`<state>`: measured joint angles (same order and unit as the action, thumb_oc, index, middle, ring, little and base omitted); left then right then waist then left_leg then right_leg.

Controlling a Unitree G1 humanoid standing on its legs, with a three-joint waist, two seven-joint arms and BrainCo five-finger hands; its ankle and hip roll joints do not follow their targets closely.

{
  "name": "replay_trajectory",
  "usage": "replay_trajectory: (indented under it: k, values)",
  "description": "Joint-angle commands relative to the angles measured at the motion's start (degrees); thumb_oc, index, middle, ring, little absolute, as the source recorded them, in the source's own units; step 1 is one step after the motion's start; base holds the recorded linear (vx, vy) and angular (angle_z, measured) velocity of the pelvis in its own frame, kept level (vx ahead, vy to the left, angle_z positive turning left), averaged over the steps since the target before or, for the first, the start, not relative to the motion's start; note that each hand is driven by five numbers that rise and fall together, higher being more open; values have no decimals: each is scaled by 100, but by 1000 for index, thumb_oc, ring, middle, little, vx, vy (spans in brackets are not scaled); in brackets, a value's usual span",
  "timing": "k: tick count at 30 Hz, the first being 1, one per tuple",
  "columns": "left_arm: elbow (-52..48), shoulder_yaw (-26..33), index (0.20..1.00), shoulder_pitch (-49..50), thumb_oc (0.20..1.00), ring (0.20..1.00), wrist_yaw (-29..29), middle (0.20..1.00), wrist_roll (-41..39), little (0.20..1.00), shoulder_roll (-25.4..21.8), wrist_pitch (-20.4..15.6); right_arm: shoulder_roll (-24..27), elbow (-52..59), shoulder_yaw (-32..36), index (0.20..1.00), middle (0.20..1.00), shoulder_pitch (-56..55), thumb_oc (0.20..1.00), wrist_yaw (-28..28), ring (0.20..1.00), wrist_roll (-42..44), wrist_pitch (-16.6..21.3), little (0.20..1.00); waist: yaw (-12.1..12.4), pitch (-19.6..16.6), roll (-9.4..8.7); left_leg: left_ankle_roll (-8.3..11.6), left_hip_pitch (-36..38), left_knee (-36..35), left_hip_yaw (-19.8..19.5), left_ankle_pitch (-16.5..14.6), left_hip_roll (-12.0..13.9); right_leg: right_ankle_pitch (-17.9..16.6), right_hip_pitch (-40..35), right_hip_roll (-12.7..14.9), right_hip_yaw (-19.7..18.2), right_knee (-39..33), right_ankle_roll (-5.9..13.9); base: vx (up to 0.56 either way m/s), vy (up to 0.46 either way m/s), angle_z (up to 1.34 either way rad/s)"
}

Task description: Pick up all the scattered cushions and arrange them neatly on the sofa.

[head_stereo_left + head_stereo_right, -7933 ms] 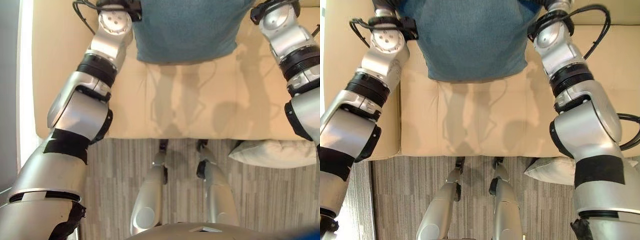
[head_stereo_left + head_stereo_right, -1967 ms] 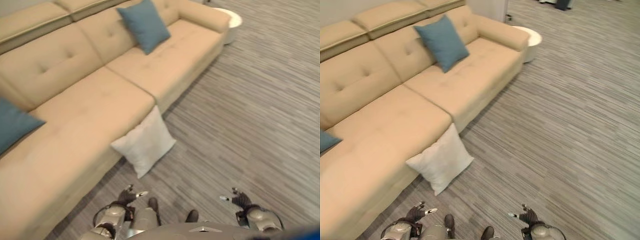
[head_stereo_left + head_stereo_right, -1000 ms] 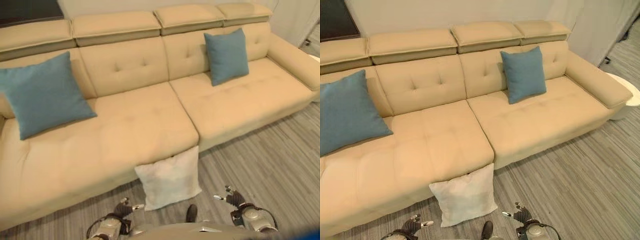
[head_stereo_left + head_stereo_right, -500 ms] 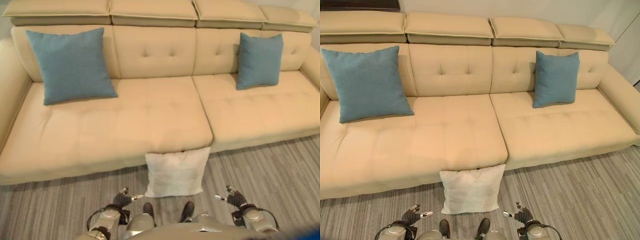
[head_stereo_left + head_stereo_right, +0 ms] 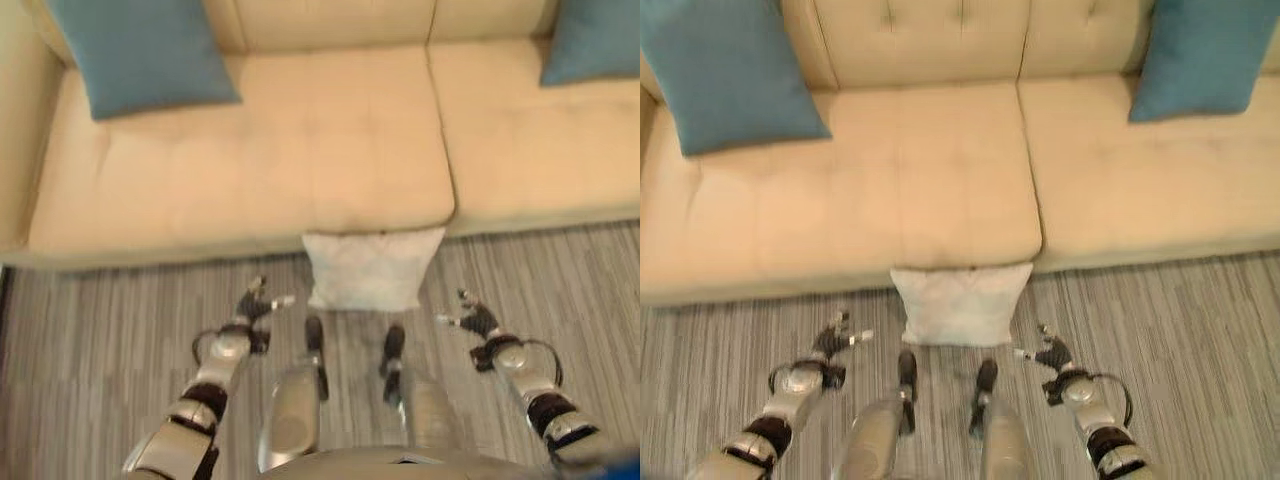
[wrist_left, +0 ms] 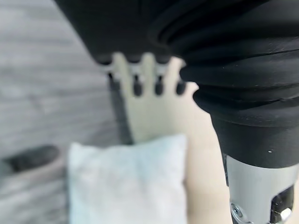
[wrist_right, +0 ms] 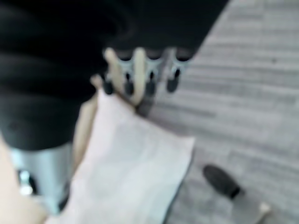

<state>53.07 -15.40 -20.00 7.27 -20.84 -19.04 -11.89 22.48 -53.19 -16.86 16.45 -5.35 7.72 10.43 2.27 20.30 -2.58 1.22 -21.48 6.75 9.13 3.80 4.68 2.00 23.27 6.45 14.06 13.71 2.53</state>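
Reaching for the white cushion [image 5: 958,303], propped on the floor against the sofa [image 5: 940,190] at frame centre | left hand [image 5: 832,344] and right hand [image 5: 1048,353] flank it, fingers spread, empty | next: close in from both sides, lift onto seat between blue cushions [image 5: 725,75].

Clad in silver-grey along both arms, banded with black rings near the left hand [image 5: 250,305] and right hand [image 5: 470,320]. Sheathed in a dark ribbed cover [image 6: 243,70] over wrist and hand-back. Tipped in black on silver fingers [image 6: 137,80]. Finished with a polished thumb segment [image 6: 254,186] at five o'clock, small fasteners showing.
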Motion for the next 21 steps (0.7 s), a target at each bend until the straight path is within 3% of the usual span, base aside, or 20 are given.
replay_trajectory:
  k: [1, 7, 13, 17, 21]
  values:
    - [-215, 153, 1000, -225, 1000, 1000, 401, 1000, -455, 1000, 55, -395, 184, 250, -60, 1000, 1000, 114, 1000, -351, 1000, 250, 176, 1000, -117, -324, -18, 133, -579, 312, -386, 7, -183, -77, 207, 125, 182, 42, 317, -128, -37, -3]
    - [-380, 172, 1000, -1378, 1000, 1000, 1043, 1000, -828, 1000, -170, -513, 675, 420, -27, 1000, 1000, 1624, 1000, -1187, 1000, 260, 142, 1000, -223, -132, 131, 125, -2707, 1378, -405, -91, 66, 87, 2373, 418, 25, 1284, 247, -148, 41, -3]
    - [-362, 213, 1000, -1983, 1000, 1000, 1609, 1000, -725, 1000, -293, -527, 980, 250, 30, 1000, 1000, 2567, 1000, -1638, 1000, 363, 191, 1000, -246, -73, 209, 126, -3973, 2066, -458, -229, 101, 256, 3650, 585, -95, 2173, 209, -4, 21, 7]
    - [-357, 197, 1000, -2192, 1000, 1000, 1677, 1000, -747, 1000, -472, -477, 1210, 168, -20, 1000, 1000, 3040, 1000, -1722, 1000, 484, 214, 1000, -230, -13, 213, 92, -4602, 2428, -460, -314, 45, 377, 4310, 595, -203, 2635, 161, 53, 10, 3]
    - [-435, 38, 1000, -2642, 1000, 1000, 1391, 1000, -1120, 1000, -916, -533, 1469, 184, -85, 1000, 1000, 3337, 1000, -1702, 1000, 672, 281, 1000, -324, -37, 209, 84, -5234, 2664, -483, -367, -22, 483, 4991, 602, -324, 2940, 116, 77, 22, 5]
